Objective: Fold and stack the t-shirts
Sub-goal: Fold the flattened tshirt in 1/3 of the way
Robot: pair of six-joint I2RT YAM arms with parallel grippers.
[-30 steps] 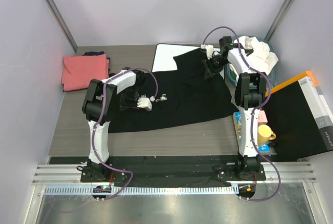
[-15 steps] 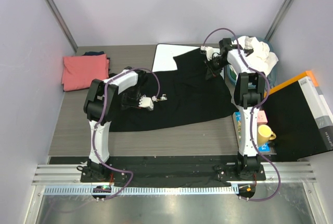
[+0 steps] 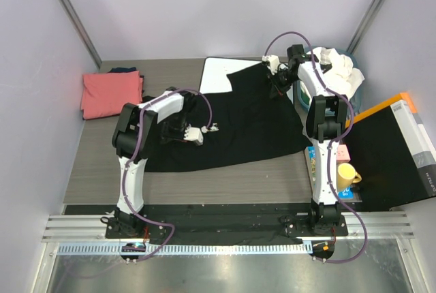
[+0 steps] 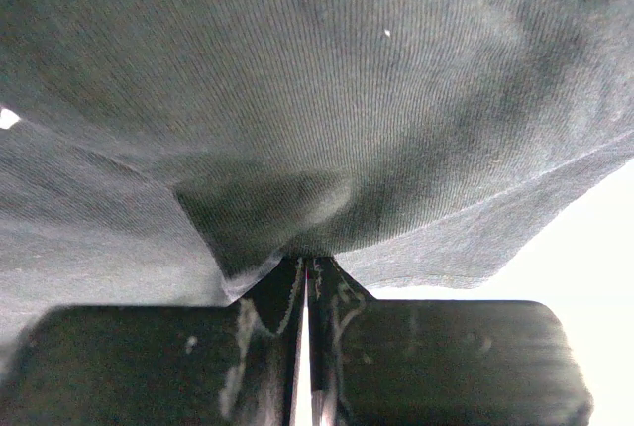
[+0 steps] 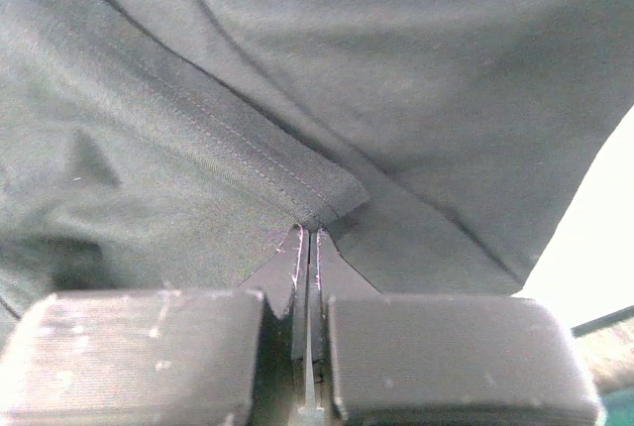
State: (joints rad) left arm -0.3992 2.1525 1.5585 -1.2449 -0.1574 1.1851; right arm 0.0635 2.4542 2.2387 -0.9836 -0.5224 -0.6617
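The black t-shirt [image 3: 238,119] lies spread across the middle of the table, with no print showing. My left gripper [image 3: 167,132] is shut on a fold of its left part, and the cloth bunches up at the fingertips [image 4: 305,266]. My right gripper [image 3: 276,87] is shut on the shirt's stitched hem [image 5: 309,231] at the far right corner. A coral-pink t-shirt [image 3: 111,93] lies folded at the back left. White t-shirts [image 3: 334,67] are piled in a teal bin at the back right.
A flat white board [image 3: 216,75] lies partly under the black shirt's far edge. A yellow mug [image 3: 347,174], a pink item [image 3: 343,151] and a black mat with an orange edge [image 3: 388,140] are on the right. Side walls stand close on both sides.
My right gripper has closed on the shirt's far right corner. My left arm has shifted a little to the right, still holding the cloth.
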